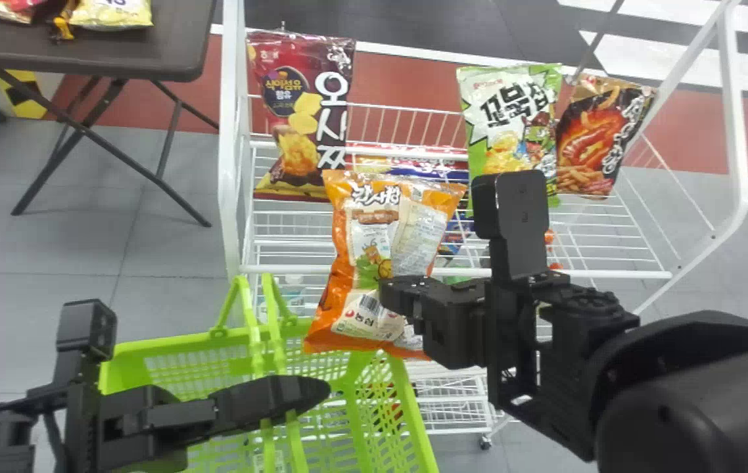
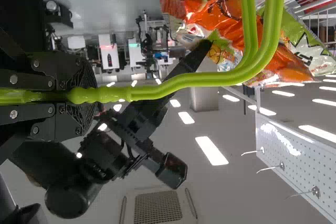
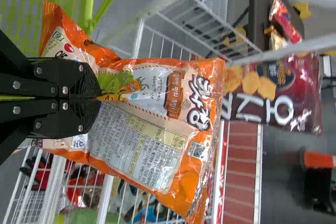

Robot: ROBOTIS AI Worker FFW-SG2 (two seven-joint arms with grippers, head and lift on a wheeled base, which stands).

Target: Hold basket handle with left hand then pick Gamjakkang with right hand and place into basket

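Observation:
In the head view my right gripper [image 1: 401,295] is shut on the orange Gamjakkang bag [image 1: 374,253], which hangs at the basket's far rim, partly over it. The right wrist view has the right gripper [image 3: 100,98] pinching the bag [image 3: 152,129] near its middle. My left gripper [image 1: 295,397] is over the green basket [image 1: 413,407], shut on its handle [image 1: 272,348]. In the left wrist view the handle [image 2: 157,88] runs out from between the left gripper's [image 2: 84,95] fingers, with the orange bag [image 2: 226,19] beyond it.
A white wire rack [image 1: 453,270] stands behind the basket, with a dark red bag [image 1: 302,112], a green bag [image 1: 512,118] and a black-and-orange bag [image 1: 601,138] on it. A dark folding table [image 1: 170,39] is at the far left.

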